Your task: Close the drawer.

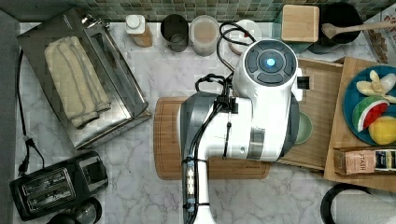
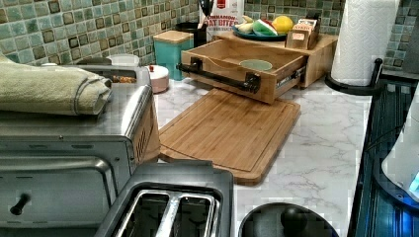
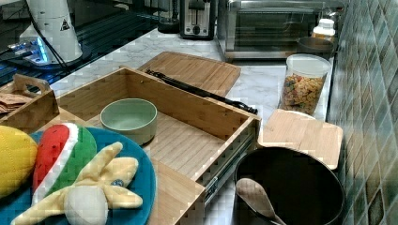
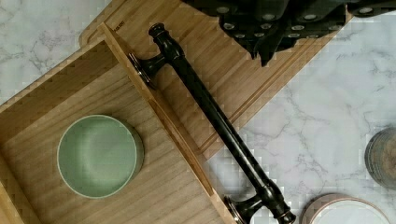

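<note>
The drawer (image 2: 222,74) is a light-brown wooden box pulled well out of its cabinet, with bare floor showing (image 4: 163,186) and thin walls (image 3: 187,105). Along its front runs a black bar handle (image 4: 210,116), also seen from the side (image 2: 217,75). Inside sits a pale green bowl (image 4: 98,156). My gripper (image 4: 264,53) hovers above the cutting board (image 4: 224,51), just out from the handle and not touching it, its dark fingers together and holding nothing. In the top view my white arm (image 1: 252,107) covers the front of the drawer (image 1: 322,116).
The grooved cutting board (image 2: 227,128) lies flat in front of the drawer. A blue plate of toy fruit (image 3: 70,173) rests on the cabinet top. A cereal jar (image 3: 304,84), a teal canister with a wooden lid (image 3: 300,133) and a black pot (image 3: 291,187) stand beside the drawer. The toaster oven (image 1: 79,74) is far off.
</note>
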`<state>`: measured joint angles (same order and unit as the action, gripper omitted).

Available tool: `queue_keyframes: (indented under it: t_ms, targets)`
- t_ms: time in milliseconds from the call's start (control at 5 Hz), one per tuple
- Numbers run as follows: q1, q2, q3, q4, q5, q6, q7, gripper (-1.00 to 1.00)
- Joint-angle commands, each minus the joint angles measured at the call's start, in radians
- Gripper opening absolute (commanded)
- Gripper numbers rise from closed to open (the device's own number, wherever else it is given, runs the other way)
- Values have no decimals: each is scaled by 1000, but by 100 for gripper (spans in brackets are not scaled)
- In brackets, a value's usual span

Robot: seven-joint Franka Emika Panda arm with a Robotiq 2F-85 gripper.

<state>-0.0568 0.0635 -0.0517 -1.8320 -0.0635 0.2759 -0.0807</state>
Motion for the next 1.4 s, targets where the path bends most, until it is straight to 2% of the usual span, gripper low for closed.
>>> queue_keyframes:
  t_ms: [200, 400, 600, 1000, 1200, 1400]
  targets:
    - [0, 5, -1, 0, -6, 0, 0, -100]
    - [-6, 57, 1, 43, 16, -19, -126, -100]
    - [6, 63, 15, -36, 10, 114, -217, -100]
    - [42, 62, 41, -128, 26, 260, -187, -100]
    - [57, 128, 54, -111, -19, 301, -221, -100]
    - [50, 184, 66, -69, -39, 287, -296, -100]
